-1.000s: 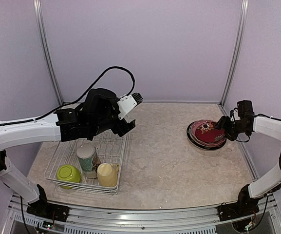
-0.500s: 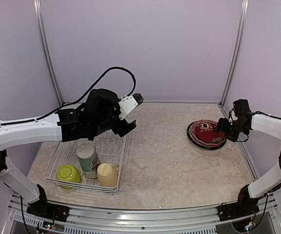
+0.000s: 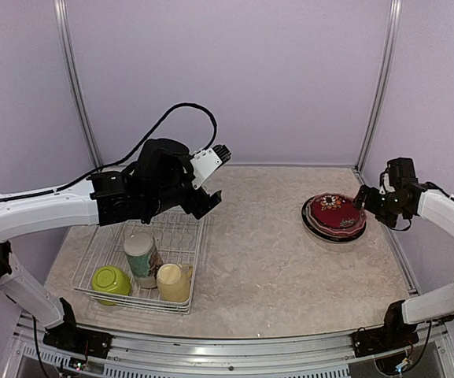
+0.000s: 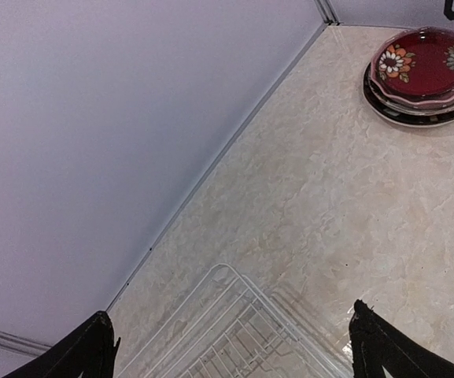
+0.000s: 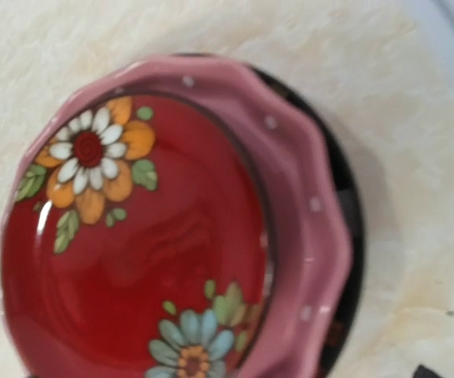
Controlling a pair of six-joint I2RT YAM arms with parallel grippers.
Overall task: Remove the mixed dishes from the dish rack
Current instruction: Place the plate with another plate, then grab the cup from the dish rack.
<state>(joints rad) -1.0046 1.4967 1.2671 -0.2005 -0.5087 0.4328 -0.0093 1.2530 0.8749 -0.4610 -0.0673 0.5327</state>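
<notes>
left fingers [image 4: 93,351] spread wide over the rack [image 3: 93,256]; right fingers [image 3: 367,199], also spread wide, just right of stacked plates [image 3: 334,214].

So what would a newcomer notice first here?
The dark red flowered plate topping the plate stack on the right of the table stands out. Next, the white dish rack at front left holding a lime-green bowl and two mugs, the left arm's fingers spread above its far corner.

The dark red plate [image 5: 132,236] is showing white, orange and blue flowers; the pink plate [image 5: 301,197] is showing white dots. The bowl [image 3: 110,280] is reading lime-green, the mug [image 3: 173,282] pale yellow.
</notes>
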